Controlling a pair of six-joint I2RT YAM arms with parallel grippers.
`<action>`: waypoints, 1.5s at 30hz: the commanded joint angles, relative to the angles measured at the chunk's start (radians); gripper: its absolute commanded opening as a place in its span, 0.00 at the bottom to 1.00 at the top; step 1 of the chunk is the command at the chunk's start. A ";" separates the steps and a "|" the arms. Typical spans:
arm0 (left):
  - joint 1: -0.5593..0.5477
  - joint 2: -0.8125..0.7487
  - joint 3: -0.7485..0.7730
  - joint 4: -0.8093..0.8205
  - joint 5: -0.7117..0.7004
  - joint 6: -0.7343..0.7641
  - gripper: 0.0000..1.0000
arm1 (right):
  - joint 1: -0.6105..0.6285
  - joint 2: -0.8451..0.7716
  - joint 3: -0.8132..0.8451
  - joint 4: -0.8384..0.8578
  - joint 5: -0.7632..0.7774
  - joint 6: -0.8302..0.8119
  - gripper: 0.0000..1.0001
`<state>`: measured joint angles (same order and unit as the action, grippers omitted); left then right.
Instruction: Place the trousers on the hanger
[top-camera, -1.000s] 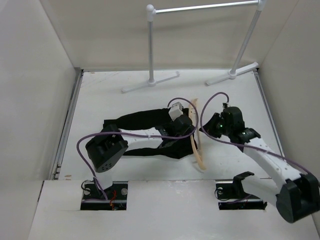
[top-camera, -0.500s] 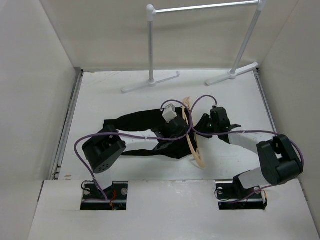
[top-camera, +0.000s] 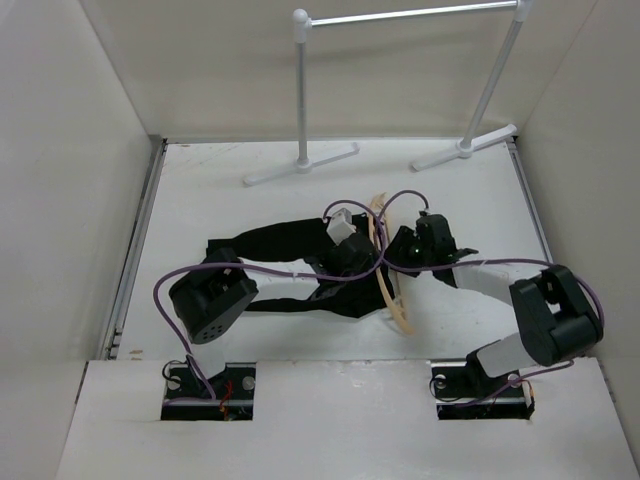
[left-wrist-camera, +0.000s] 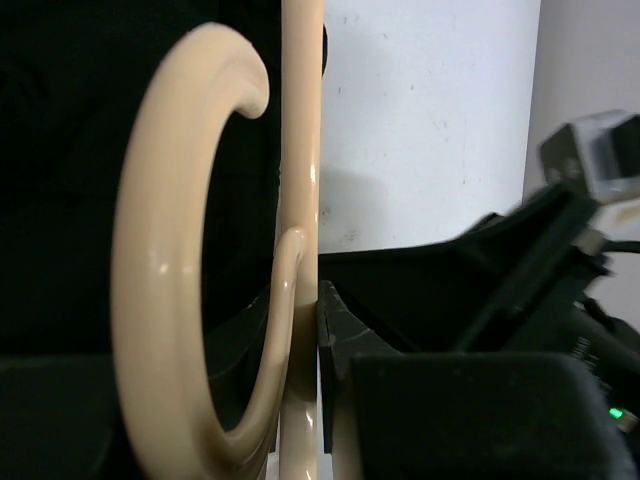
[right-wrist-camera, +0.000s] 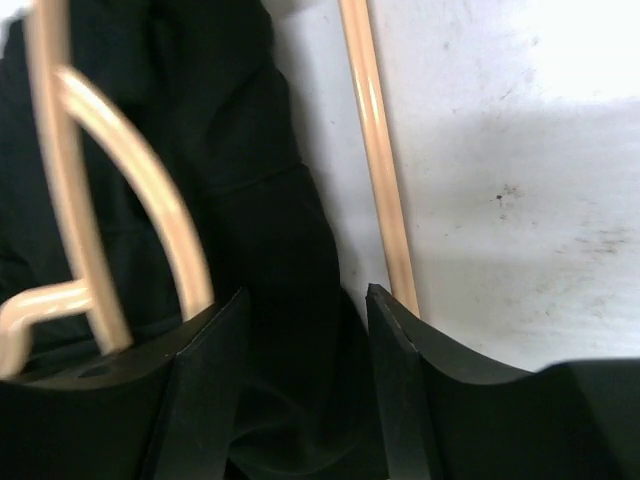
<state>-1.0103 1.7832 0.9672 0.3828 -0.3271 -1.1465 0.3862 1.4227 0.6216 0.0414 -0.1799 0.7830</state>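
Observation:
The black trousers (top-camera: 270, 240) lie spread across the middle of the table. The tan hanger (top-camera: 392, 295) stands on edge at their right end. My left gripper (top-camera: 366, 258) is shut on the hanger; in the left wrist view its fingers (left-wrist-camera: 340, 330) press the hanger's bar (left-wrist-camera: 300, 200) beside the big hook (left-wrist-camera: 150, 280). My right gripper (top-camera: 398, 250) sits just right of the hanger. In the right wrist view that gripper (right-wrist-camera: 305, 300) is open, with a fold of trousers (right-wrist-camera: 270, 200) between its fingers and the hanger's bar (right-wrist-camera: 378, 160) just beyond the right finger.
A silver rail (top-camera: 400, 15) on white feet (top-camera: 300, 166) stands at the back of the table. White walls close in left, right and behind. Purple cables (top-camera: 200, 270) loop over both arms near the hanger.
My right arm has folded in leftwards to the hanger and trousers, and its jaws have opened. The hanger, held by the left gripper, has tilted and shifted slightly left.

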 joint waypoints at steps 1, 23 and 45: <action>0.000 -0.008 -0.015 -0.013 0.031 -0.030 0.03 | 0.009 0.077 0.021 0.081 -0.035 0.021 0.56; 0.111 -0.246 -0.226 -0.099 0.022 0.002 0.03 | -0.164 -0.108 0.092 0.016 -0.099 0.114 0.06; 0.155 -0.466 -0.136 -0.476 -0.161 0.350 0.03 | -0.205 0.004 0.032 0.018 -0.013 0.096 0.07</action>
<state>-0.8383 1.3216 0.7616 -0.0460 -0.4126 -0.8753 0.1776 1.4124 0.6567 0.0082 -0.2310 0.8932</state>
